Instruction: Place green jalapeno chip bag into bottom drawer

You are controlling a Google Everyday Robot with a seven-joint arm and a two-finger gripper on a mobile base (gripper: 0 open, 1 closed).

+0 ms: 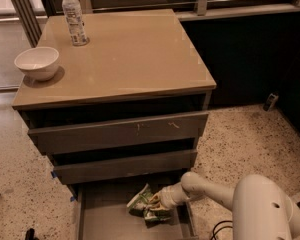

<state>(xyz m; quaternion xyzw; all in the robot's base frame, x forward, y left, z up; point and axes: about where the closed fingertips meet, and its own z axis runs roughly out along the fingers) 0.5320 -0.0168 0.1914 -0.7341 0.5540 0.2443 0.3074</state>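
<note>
The green jalapeno chip bag [142, 204] lies crumpled inside the open bottom drawer [102, 219], toward its right side. My gripper [157, 204] reaches down from the right into the drawer and is right at the bag's right edge, touching it. The white arm [210, 190] runs from the robot body at the lower right to the gripper. The bag's upper right part is hidden behind the gripper.
A white bowl [37, 62] and a clear water bottle [73, 15] stand on the cabinet top [135, 54]. Two upper drawers [120, 134] are slightly pulled out above the bottom one. Speckled floor lies on both sides.
</note>
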